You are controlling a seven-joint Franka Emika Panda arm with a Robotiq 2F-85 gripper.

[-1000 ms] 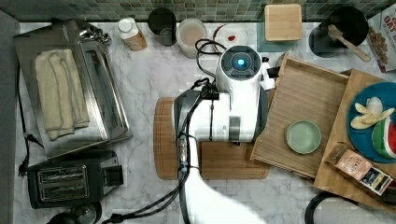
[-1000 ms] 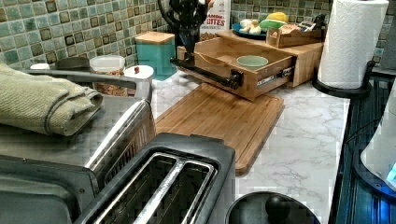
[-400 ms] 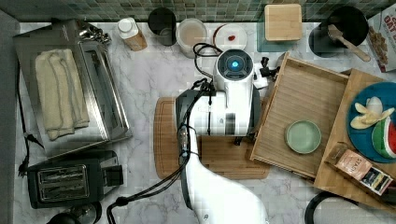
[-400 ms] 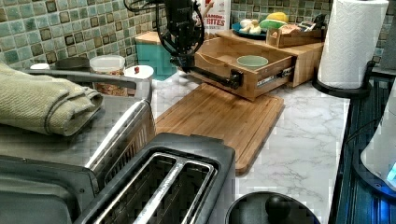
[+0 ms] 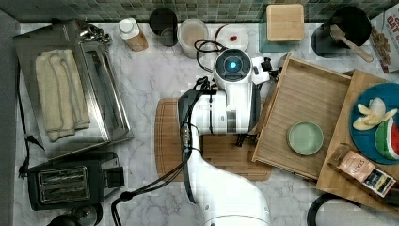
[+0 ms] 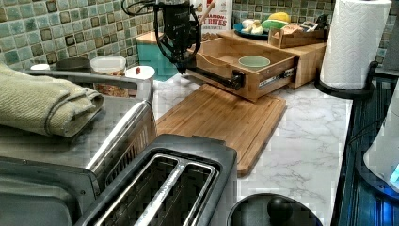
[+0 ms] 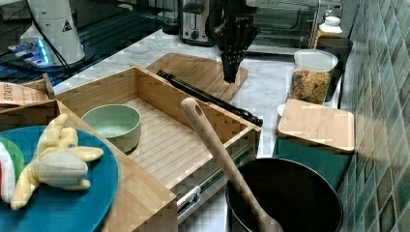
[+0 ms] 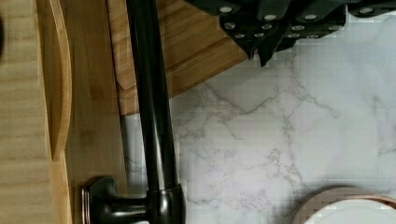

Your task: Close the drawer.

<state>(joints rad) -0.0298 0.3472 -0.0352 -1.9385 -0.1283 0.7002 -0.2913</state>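
- The light-wood drawer stands pulled out on metal runners, its grained floor holding a round green bowl.
- The black gripper, just outside the round black bar handle, grips nothing; it is nearly shut.

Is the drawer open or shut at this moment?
Open. The drawer stands pulled out, its slide rail exposed and the green bowl inside uncovered; the end effector is by its black handle.
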